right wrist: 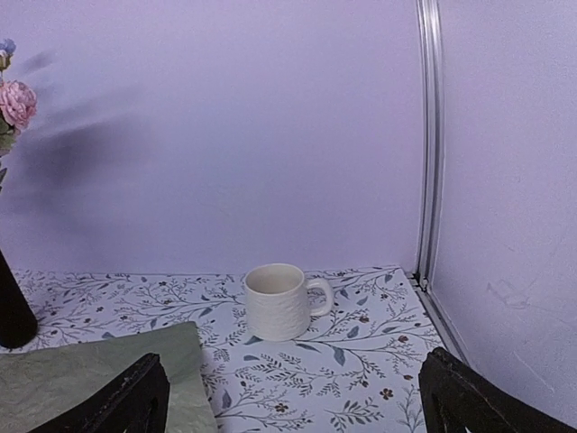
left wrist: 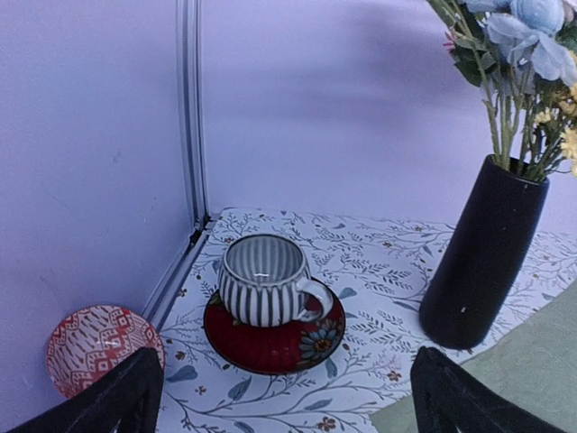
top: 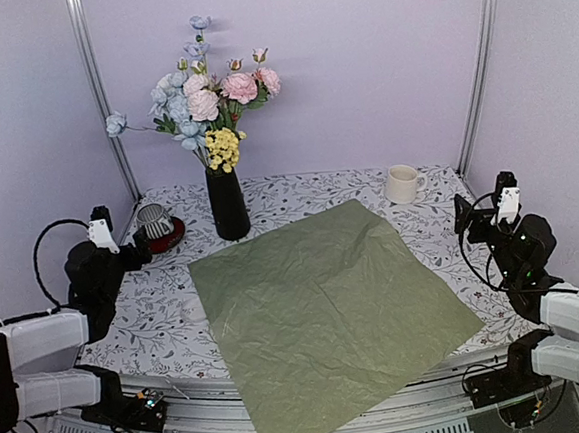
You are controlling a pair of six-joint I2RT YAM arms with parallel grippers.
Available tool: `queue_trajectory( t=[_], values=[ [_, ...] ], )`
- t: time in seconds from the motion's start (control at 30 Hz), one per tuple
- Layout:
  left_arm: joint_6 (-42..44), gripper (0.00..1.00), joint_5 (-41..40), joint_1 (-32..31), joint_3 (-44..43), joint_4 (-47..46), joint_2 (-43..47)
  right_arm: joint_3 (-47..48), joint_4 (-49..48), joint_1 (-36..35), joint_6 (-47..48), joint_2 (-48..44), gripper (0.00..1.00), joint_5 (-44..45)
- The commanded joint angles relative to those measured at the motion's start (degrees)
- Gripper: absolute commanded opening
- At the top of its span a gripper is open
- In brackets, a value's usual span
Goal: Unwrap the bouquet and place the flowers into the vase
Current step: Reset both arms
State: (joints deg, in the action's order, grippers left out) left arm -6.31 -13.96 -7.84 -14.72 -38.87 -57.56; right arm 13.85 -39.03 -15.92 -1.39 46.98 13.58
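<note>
Patterned table (top: 431, 227), far edge: vase (top: 229, 206), likely tippy under flowers (top: 210, 97), wants mid-body hold; left gripper (left wrist: 288, 397), right gripper (right wrist: 297, 401) gape empty.

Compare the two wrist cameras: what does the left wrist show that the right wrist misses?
Left wrist only: the grey-and-white striped ceramic cup on its red floral saucer, and a small red patterned bowl. Right wrist only: the cream textured mug. Both: the tall matte black vase, the pastel artificial flowers, the olive-green paper sheet and the floral-print tablecloth.
</note>
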Motion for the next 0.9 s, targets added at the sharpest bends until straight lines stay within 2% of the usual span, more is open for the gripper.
queue_trajectory(
  t=[0.0, 0.07, 0.2, 0.27, 0.47, 0.57, 0.67, 0.73, 0.77, 0.83, 0.87],
  values=[
    [4.09, 0.98, 3.35, 2.64, 1.62, -11.29, -5.83, -6.7, -10.33, 6.88, 3.12, 4.24, 0.99, -11.48],
    [4.74, 0.98, 5.29, 3.19, 1.61, -13.61, -9.49, -9.16, -18.19, 8.36, 4.56, 8.78, 1.0, -11.99],
    [5.68, 0.98, 7.18, 4.12, 2.69, -22.85, -17.25, -8.12, -24.79, 9.65, 8.01, 19.2, 1.0, -13.23],
    [6.21, 0.98, 8.37, 4.67, 1.69, -22.63, -18.34, -7.48, -29.85, 9.84, 8.65, 24.18, 1.0, -14.39],
    [7.14, 0.98, 8.15, 6.27, 0.08, -24.2, -21.08, -4.24, -31.4, 12.19, 9.52, 29.66, 0.99, -16.24],
    [7.06, 0.98, 8.83, 7.07, 0.93, -26.08, -21.24, -4.5, -37.25, 14.85, 7.95, 34.48, 0.98, -19.59],
    [7.59, 0.98, 10.02, 7.68, 3.18, -35.48, -25.84, -3.72, -43.53, 15.72, 6.75, 41.56, 0.97, -19.17],
    [7.81, 0.98, 11.47, 7.9, 3.49, -40.86, -30.59, -1.38, -36.96, 15.79, 6.59, 40.53, 0.99, -18.4],
    [8.28, 0.98, 12.71, 8.06, 2.98, -40.42, -31.31, -0.95, -37.09, 15.99, 6.08, 41.2, 1.0, -17.93],
    [7.53, 0.98, 13.79, 8.76, 0.12, -32.66, -30.16, -0.29, -35.51, 16.42, 5.15, 41.08, 0.99, -17.19],
    [8.03, 0.98, 14.31, 8.8, -0.04, -33.27, -30.72, 0.0, -35.43, 16.56, 4.72, 41.34, 0.99, -16.85]
  ],
)
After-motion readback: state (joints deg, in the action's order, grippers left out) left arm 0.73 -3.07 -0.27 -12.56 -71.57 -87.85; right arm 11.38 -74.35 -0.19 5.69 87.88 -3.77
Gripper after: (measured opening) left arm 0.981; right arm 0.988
